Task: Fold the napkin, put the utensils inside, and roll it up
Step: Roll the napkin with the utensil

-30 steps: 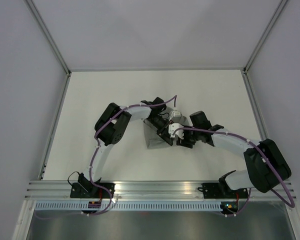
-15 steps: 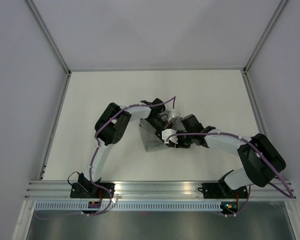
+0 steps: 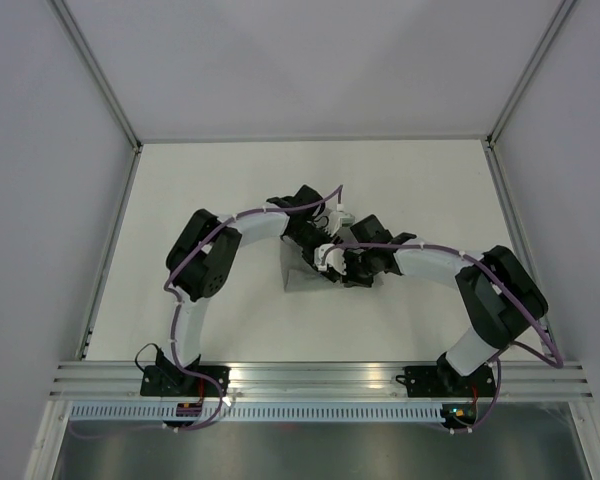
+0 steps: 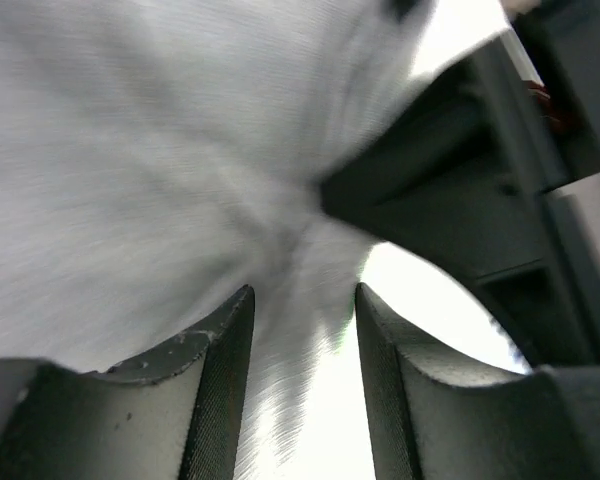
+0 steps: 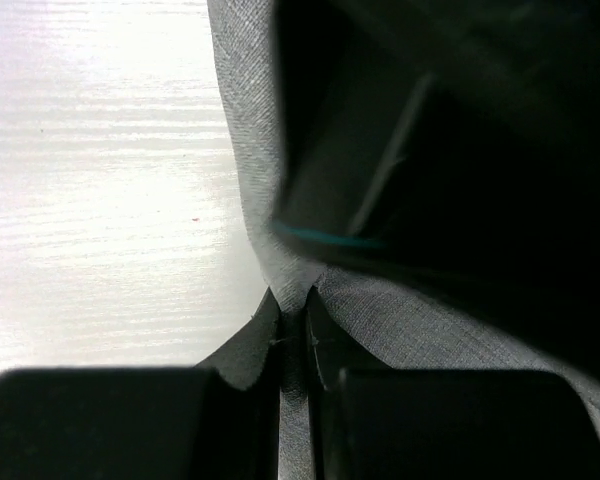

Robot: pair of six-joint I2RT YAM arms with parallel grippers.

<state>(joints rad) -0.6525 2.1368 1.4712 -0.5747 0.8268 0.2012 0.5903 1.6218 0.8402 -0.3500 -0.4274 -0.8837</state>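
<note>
- Napkin [image 3: 298, 277] lies near the middle of the white table [image 3: 210, 180], a crumpled grey shape with part of it lifted where the two arms meet
- The left arm [image 3: 248, 225] and the right arm [image 3: 430, 262] both reach over this cloth, and their wrists are so close together that they hide its right part in the top view
- The right gripper [image 5: 292, 335] has its two fingers pressed together on an edge of the napkin [image 5: 242, 130]; the grey fabric goes up from the pinch and leans to the left
- The left gripper [image 4: 302, 400] has its jaws a little apart; a narrow fold of the napkin [image 4: 130, 150] runs down into the gap between the ribbed pads [image 4: 220, 380], but the cloth is blurred and it cannot be told if the pads touch it
- In the left wrist view the dark body of the right arm [image 4: 460, 200] stands just beside the fold, on the right
- In the right wrist view a large black part [image 5: 460, 150] fills the upper right, in front of the cloth; a thin teal line crosses its lower edge
- Bare table [image 5: 100, 180] shows to the left of the cloth there
- Purple cables [image 3: 187, 300] run along both arms
- A metal rail [image 3: 310, 375] at the near edge carries the two bases
</note>
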